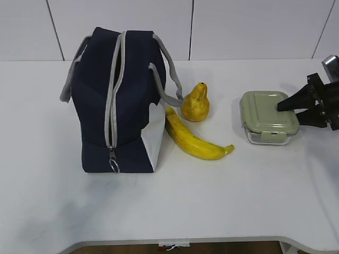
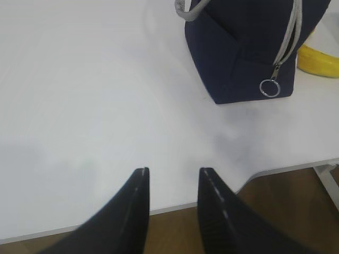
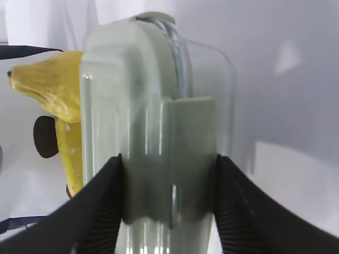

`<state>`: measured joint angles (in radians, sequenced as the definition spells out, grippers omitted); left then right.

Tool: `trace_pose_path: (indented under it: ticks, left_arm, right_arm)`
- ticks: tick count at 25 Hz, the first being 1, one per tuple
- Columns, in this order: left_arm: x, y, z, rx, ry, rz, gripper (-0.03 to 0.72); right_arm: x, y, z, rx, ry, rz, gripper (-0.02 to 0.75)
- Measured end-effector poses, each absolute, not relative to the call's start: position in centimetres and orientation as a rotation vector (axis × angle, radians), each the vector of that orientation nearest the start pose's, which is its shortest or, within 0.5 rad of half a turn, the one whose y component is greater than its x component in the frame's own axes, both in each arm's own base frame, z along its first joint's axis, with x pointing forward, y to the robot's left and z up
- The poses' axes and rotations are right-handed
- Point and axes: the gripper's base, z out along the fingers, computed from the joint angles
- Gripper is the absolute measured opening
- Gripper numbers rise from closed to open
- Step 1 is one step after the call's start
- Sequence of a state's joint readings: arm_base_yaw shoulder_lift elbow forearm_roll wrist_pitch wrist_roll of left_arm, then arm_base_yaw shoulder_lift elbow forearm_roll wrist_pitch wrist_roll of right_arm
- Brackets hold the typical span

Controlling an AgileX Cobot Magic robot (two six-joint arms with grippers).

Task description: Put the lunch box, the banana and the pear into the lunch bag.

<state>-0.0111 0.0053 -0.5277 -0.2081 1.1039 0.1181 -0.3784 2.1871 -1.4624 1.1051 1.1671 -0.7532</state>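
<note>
At the left of the exterior view the lunch bag [image 1: 117,103] stands unzipped on the white table [image 1: 212,201], the banana [image 1: 193,138] lying against its white end and the pear [image 1: 195,103] just behind it; at right centre the right gripper [image 1: 294,108] reaches in over the lunch box [image 1: 266,116]. In the left wrist view the left gripper [image 2: 172,182] hangs narrowly parted and empty, bag at upper right. In the right wrist view both fingers [image 3: 98,211] press the lunch box sides.
</note>
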Motion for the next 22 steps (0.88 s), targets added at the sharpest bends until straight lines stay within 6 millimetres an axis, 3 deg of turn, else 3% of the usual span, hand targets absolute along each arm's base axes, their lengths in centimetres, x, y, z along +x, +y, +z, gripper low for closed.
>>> trace_pose_path:
  ticks: [8, 15, 22]
  left_arm:
    - [-0.4, -2.4, 28.8, 0.144, 2.035, -0.296, 0.239]
    - [3.1, -3.2, 30.0, 0.084, 2.100, -0.457, 0.239]
    - [7.6, -3.6, 32.8, 0.069, 2.198, -0.520, 0.265]
  right_arm:
    - [40.8, -8.2, 19.5, 0.272, 2.463, 1.197, 0.391]
    - [39.8, -7.3, 24.2, 0.220, 2.408, 1.148, 0.391]
    - [39.0, -3.5, 28.3, 0.070, 2.354, 1.161, 0.391]
